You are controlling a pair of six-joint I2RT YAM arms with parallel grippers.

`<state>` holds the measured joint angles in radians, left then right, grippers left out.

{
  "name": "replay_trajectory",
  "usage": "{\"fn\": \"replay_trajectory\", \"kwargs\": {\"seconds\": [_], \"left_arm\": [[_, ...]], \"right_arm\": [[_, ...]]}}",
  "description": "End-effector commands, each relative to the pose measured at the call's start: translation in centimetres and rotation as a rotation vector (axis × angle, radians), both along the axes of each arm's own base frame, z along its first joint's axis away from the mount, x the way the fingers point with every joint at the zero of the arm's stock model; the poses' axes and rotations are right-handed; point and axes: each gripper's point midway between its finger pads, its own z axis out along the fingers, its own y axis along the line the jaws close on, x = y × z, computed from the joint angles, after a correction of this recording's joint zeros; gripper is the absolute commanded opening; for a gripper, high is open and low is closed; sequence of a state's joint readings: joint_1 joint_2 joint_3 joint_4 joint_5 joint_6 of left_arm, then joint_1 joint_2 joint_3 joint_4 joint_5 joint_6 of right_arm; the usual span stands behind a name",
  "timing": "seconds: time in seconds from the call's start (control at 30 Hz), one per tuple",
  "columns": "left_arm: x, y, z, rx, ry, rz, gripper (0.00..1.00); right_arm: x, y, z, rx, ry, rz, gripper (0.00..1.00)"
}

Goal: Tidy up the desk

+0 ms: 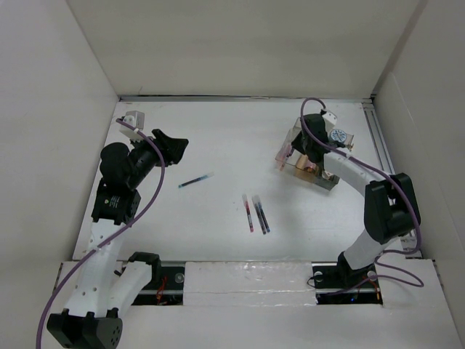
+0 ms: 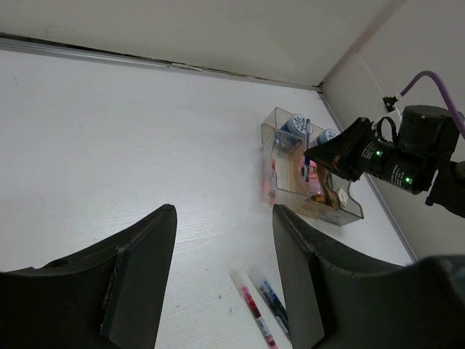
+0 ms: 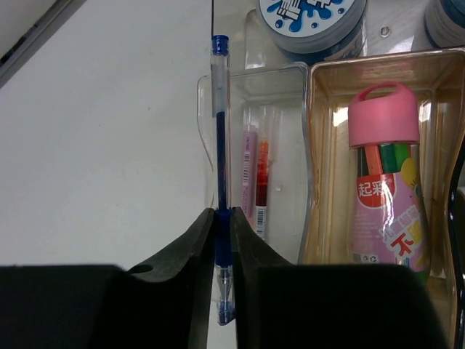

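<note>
- The counter [image 1: 218,138] is lying flat in front of me, with white walls standing around it. In the top view it is looking wider from left to right than from front to back. A metal rail [image 1: 378,142] is running along its right edge, pointing away from me.
- My right gripper [image 3: 222,218] is squeezing a blue pen [image 3: 221,131] near its lower end. The pen is sitting crosswise in the fingers, at a clear tray [image 3: 309,109] sitting at the back right of the counter.
- My left gripper [image 2: 224,214] is hanging half open over the left side, holding nothing.
- A teal pen [image 1: 195,180] is lying alone near the middle, looking blurry. A pink pen [image 1: 248,213] and a dark pen [image 1: 261,213] are lying side by side, pointing front to back.
- My right arm is hiding much of the tray in the top view. I cannot tell if the blue pen is touching the tray.
</note>
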<state>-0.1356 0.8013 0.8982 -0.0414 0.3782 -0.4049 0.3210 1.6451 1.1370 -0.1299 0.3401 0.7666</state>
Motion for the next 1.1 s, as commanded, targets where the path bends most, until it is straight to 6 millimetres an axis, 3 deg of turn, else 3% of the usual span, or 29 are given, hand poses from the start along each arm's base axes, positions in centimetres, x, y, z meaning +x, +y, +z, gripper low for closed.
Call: {"fn": "replay_trajectory", "kwargs": {"seconds": [0.0,0.03,0.17,0.27,0.37,0.4,0.47,0.5,0.57,0.67,0.77,0.8,0.87,0.93,1.07], "left_arm": [[0.0,-0.1,1.2,-0.008,-0.051,-0.012,0.52],[0.1,-0.1,1.2,-0.006,-0.052,-0.011,0.52],[0.1,-0.1,1.1,-0.006,-0.049,-0.011,0.52],[0.1,0.0,1.2,-0.006,-0.052,-0.005,0.52],[0.1,-0.1,1.1,-0.006,-0.047,-0.009,0.52],[0.0,-0.1,1.2,-0.005,-0.054,-0.008,0.52],[0.1,0.1,1.2,-0.004,-0.051,0.0,0.52],[0.2,0.0,1.2,-0.003,-0.05,0.0,0.52],[0.1,0.0,1.1,-0.004,-0.048,-0.005,0.52],[0.2,0.0,1.1,-0.002,-0.047,0.0,0.52],[0.2,-0.1,1.0,-0.005,-0.046,-0.008,0.52],[0.2,-0.1,1.0,-0.006,-0.046,-0.009,0.52],[0.2,-0.2,1.1,-0.007,-0.045,-0.011,0.52],[0.2,-0.2,1.0,-0.009,-0.043,-0.017,0.52],[0.2,-0.1,1.1,-0.009,-0.048,-0.011,0.51]], "right_arm": [[0.5,0.2,1.3,0.019,-0.036,-0.008,0.27],[0.5,0.2,1.4,0.02,-0.041,-0.008,0.27],[0.6,0.2,2.1,0.027,-0.058,-0.01,0.43],[-0.1,1.3,2.5,0.022,-0.066,0.007,0.55],[-1.5,3.4,2.0,0.012,-0.062,0.055,0.55],[-2.0,4.1,2.1,0.009,-0.063,0.074,0.42],[-3.9,6.5,1.4,0.003,-0.053,0.144,0.24],[-4.8,7.3,1.4,-0.005,-0.055,0.178,0.1],[-7.8,9.9,-0.6,-0.035,-0.013,0.285,0.01],[-12.1,12.4,-2.7,-0.082,0.049,0.399,0.0],[-16.3,13.1,-4.7,-0.156,0.124,0.496,0.19],[-17.2,13.2,-5.1,-0.17,0.14,0.52,0.32],[-19.6,13.5,-5.9,-0.191,0.176,0.569,0.46],[-21.5,13.2,-7.5,-0.203,0.227,0.596,0.5],[-23.3,12.7,-8.9,-0.201,0.272,0.585,0.42]]}}
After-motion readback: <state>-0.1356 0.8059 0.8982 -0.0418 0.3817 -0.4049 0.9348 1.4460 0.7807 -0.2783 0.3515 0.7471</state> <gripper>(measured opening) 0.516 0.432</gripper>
